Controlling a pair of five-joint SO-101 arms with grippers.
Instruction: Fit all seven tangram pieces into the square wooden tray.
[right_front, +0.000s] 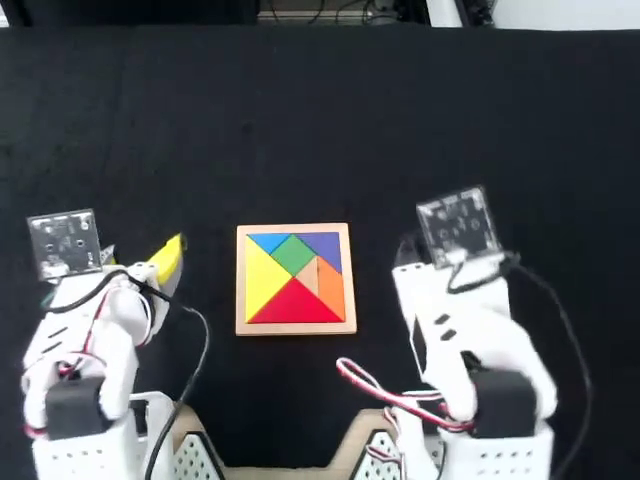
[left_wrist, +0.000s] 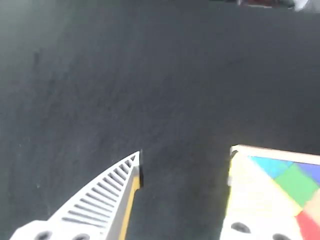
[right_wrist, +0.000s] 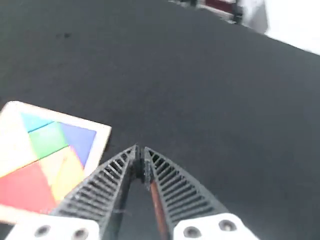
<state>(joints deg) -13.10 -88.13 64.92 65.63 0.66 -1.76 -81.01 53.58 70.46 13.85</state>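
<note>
The tray (right_front: 241, 280) lies flat on the black cloth (right_front: 300, 120), between the two arms. It looks full. I count seven pieces (right_front: 295, 275) in it. There is a big yellow one (right_front: 258, 285) and a big red one (right_front: 295, 302). There is a green one (right_front: 293, 254), a light blue one (right_front: 268, 241) and a dark blue one (right_front: 325, 248). There is an orange one (right_front: 332, 285), and a small tan one (right_front: 310, 275) in the middle. They sit side by side and I see no gap. So I think the job is done.

The pieces look like thin, flat wood. I think they are light and stiff, and a bit smooth. They will not bend. They lie low inside the tray, so their sides are hard to pinch. Tipping one up at a corner would likely work best. The tray looks light too. I would hold it by its rim.

The left pincer (left_wrist: 185, 165) is just beside the tray. Its fingers are spread apart, with nothing in between. The right pincer (right_wrist: 140, 160) is near the tray's other side. Its fingers are pressed together, and it holds nothing.
</note>
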